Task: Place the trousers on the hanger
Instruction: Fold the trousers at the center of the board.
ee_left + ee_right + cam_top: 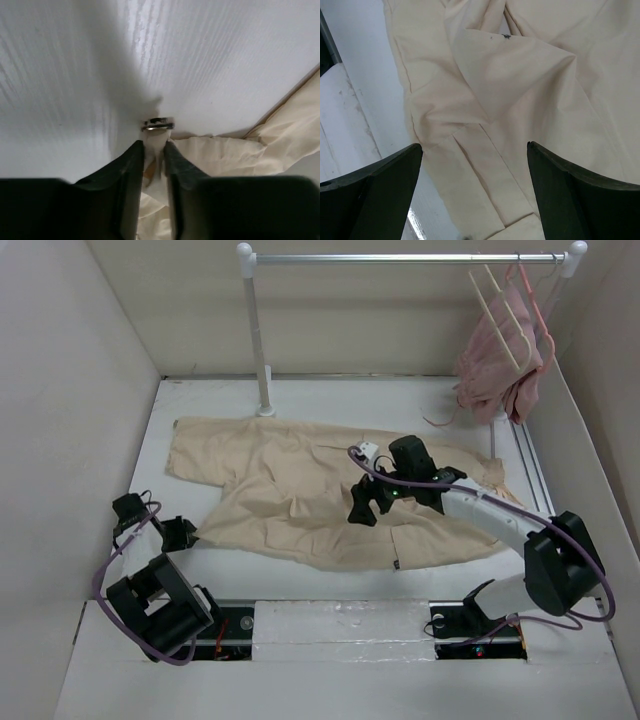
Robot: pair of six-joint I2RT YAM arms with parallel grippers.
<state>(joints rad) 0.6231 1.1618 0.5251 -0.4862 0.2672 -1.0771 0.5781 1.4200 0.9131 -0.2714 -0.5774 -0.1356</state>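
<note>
Left tool (183, 533) sits at the near left corner of the trousers (300, 490). Its two fingers (132, 170) are pinched tight on a fold of beige cloth, with a small metal fastener (157, 123) just past the tips. The trousers lie flat and rumpled across the middle of the surface (230, 565). The right tool (365, 505) hangs over the trousers a little right of their centre, jaws wide apart with nothing between them; its wrist view shows only cloth folds below. The hanger (503, 315) is well beyond the trousers' far right corner, hooked on a rail (400, 258) above a pink garment (495, 370).

The step in hand looks like folding one trouser leg over the other: one side is gripped, the other not. The left tool probably needs to lay the near leg over the far one next, while the trousers stay on the surface.

The surface is white and glossy, and looks ribbed in the left wrist view. Plain cream walls (60, 390) enclose the trousers on the left, far and right sides.
</note>
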